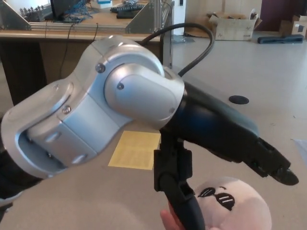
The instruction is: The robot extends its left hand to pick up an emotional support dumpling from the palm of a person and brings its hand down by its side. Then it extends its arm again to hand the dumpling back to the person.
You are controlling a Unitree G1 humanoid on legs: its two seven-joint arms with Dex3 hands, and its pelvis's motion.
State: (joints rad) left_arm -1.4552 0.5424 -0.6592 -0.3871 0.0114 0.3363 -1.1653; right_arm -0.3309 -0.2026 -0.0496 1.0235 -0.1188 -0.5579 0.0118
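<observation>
— So what fills most of the head view?

— Mostly the robot's left arm, a big silver-grey jointed housing with a black forearm section reaching out to the right and a black cable looping over the top. Beneath it lies the beige floor, and further back a long wooden workbench carries clutter. An open cardboard box sits at the far side of the room.

— Anything lying on the floor?

— Yes, a flat yellow rectangular sheet, partly hidden behind the arm, and a small dark round disc off to the right.

— And the left hand itself?

— Spread, holding nothing. One thick black finger hangs down on the near side, and another black finger juts out to the right. They stand apart, one on either side of the toy.

— Where is the toy?

— The round, pale pink plush dumpling with a stitched black face sits at the bottom edge, between those two fingers. The lower finger crosses its left side; I cannot tell whether it touches. The dumpling rests on a person's palm, of which only a small part shows beside the finger.

— The right hand?

— It does not show.
</observation>
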